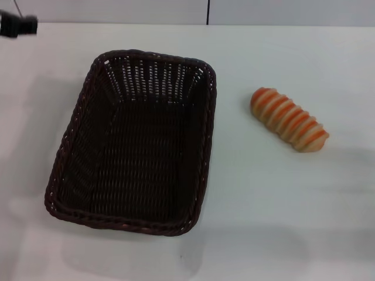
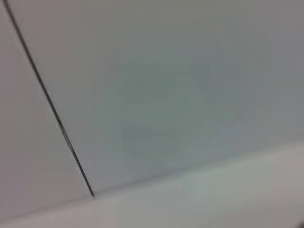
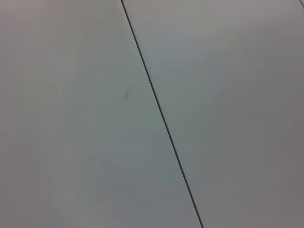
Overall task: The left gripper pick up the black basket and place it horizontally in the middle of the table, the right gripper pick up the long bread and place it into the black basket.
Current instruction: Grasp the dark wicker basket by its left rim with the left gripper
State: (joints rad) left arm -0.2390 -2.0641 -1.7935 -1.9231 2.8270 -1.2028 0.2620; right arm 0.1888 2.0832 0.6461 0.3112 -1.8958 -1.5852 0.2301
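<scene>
The black basket (image 1: 133,143) stands empty on the white table (image 1: 281,211), left of the middle, its long side running away from me. The long bread (image 1: 289,119) lies on the table to the right of the basket, apart from it, slanted, striped side up. A small black part of my left gripper (image 1: 22,26) shows at the far left edge of the head view, well behind and left of the basket, touching nothing. My right gripper is out of view. Both wrist views show only plain pale panels.
The table's far edge meets a pale wall (image 1: 263,12) with a dark vertical seam (image 1: 208,12). The seam also shows in the left wrist view (image 2: 52,109) and in the right wrist view (image 3: 161,114).
</scene>
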